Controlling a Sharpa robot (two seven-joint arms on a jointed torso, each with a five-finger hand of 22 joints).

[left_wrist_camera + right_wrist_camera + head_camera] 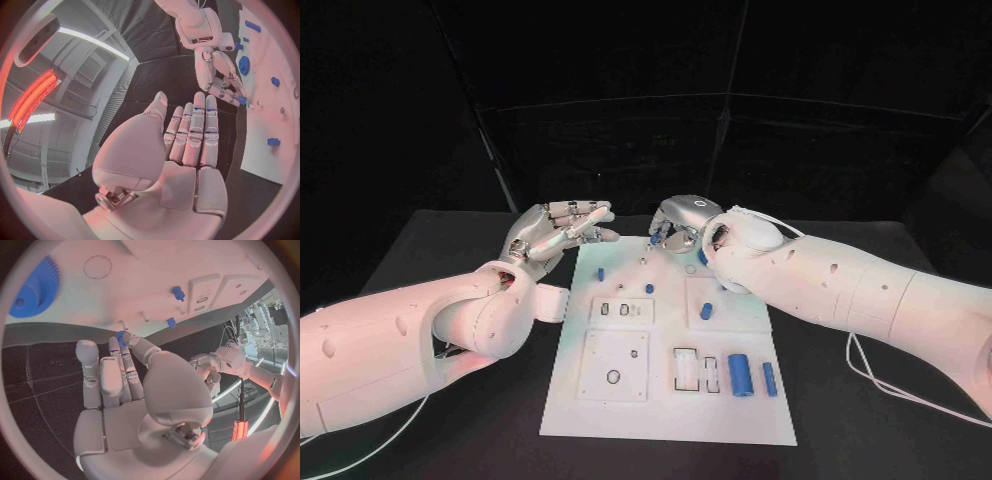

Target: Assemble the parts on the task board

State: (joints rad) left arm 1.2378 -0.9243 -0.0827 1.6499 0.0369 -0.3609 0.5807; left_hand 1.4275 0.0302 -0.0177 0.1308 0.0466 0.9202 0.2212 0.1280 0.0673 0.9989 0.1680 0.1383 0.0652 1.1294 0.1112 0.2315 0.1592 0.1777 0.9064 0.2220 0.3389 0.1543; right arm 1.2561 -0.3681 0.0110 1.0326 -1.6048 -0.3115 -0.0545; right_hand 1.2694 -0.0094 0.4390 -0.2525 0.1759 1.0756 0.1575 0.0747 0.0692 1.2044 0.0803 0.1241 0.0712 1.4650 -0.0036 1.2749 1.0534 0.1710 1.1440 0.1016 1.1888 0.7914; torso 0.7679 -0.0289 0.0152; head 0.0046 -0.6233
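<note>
White and flat, the task board lies in the middle of the black table, its long side running away from the robot. Small blue parts sit on it: two blue cylinders lie side by side near the front right, one short blue piece rests further back on the right, and two small blue pegs stand towards the far left. In the right wrist view a blue gear lies on the board, well apart from the pegs.

At the far edge of the board the right hand reaches down, and a small blue part is pinched at the tips of its fingers, just beside the board's edge.

Beside the board's far left corner the left hand hovers over the table, its fingers stretched out, close together and holding nothing; the palm faces the camera in its own wrist view.
</note>
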